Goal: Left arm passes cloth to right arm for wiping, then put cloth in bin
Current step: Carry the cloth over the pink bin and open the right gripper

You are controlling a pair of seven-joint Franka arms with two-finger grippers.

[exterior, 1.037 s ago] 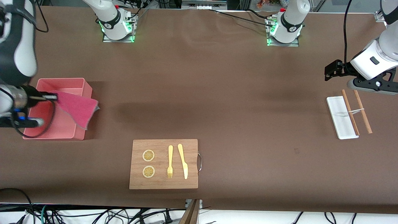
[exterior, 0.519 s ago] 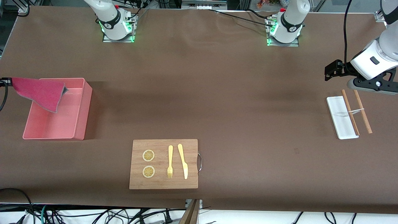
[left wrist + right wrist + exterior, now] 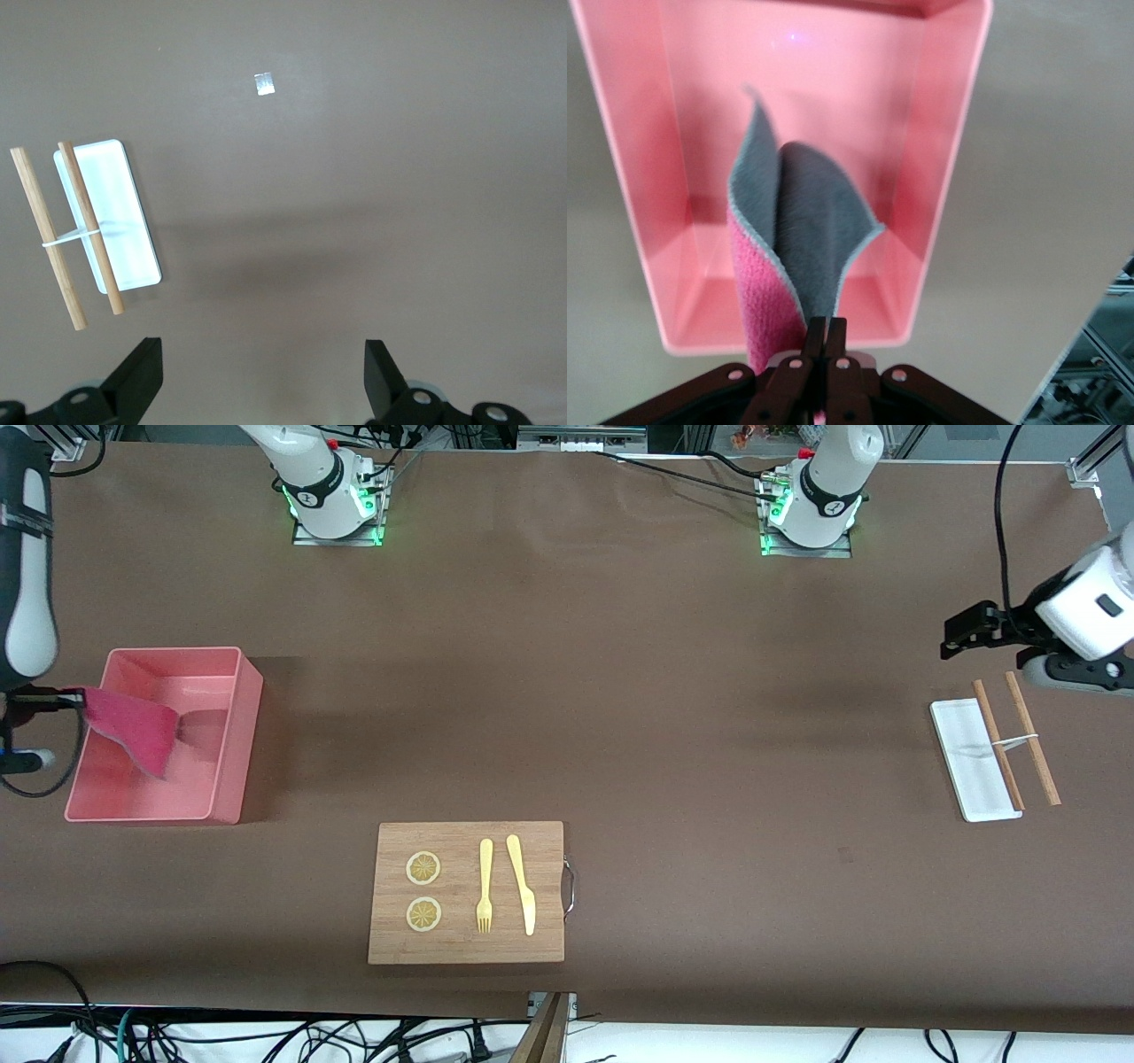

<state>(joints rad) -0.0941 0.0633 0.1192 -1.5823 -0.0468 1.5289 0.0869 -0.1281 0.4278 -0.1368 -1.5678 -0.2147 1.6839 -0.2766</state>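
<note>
My right gripper (image 3: 78, 698) is shut on one edge of the magenta-red cloth (image 3: 133, 728). The cloth hangs from it over the inside of the salmon-pink bin (image 3: 232, 731) at the right arm's end of the table. In the right wrist view the fingers (image 3: 835, 335) pinch the cloth (image 3: 802, 239), which droops folded, grey side showing, above the bin's floor (image 3: 664, 177). My left gripper (image 3: 959, 631) is open and empty, in the air over the bare table beside the white tray. Its fingertips (image 3: 142, 367) stand wide apart in the left wrist view.
A wooden board (image 3: 465, 948) with two lemon slices, a yellow fork and a knife lies near the front camera. A small white tray (image 3: 961, 771) with two tied wooden sticks (image 3: 999, 744) lies at the left arm's end; it also shows in the left wrist view (image 3: 124, 221).
My right gripper has swung the cloth from the bin's wall nearest the table's middle, back over the bin, and lowered it inside. My left gripper has drifted slightly toward the table's end.
</note>
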